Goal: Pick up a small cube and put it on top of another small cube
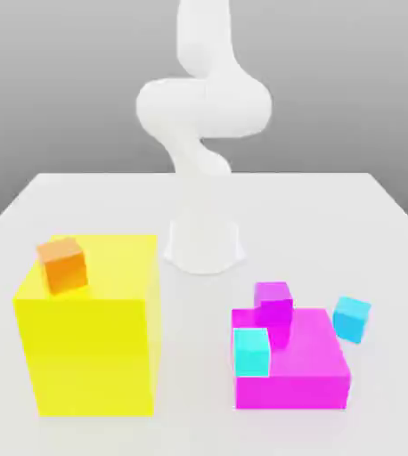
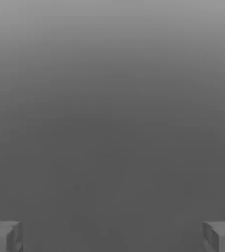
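I see the white table [image 1: 101, 200] first, and the picture cuts off its near part. My white robot arm [image 1: 203, 134] stands at its far middle, and its top is cut off. White on white makes its edges hard to see.

The big yellow block [image 1: 92, 338] is near, on the left. The flat magenta block [image 1: 310, 356] is near, on the right.

Now the little ones. The orange cube [image 1: 63, 265] sits tilted on the yellow block, at its far left part. The small magenta cube [image 1: 273, 301] is at the flat block's far side; its bottom is hard to make out against the same color. One cyan cube [image 1: 252, 353] is at the flat block's near left and hides part of it. The other, bluer cube [image 1: 352, 320] is just right of the flat block, turned a bit.

In the hand view my gripper [image 2: 113, 236] is spread wide, with nothing between its fingers.
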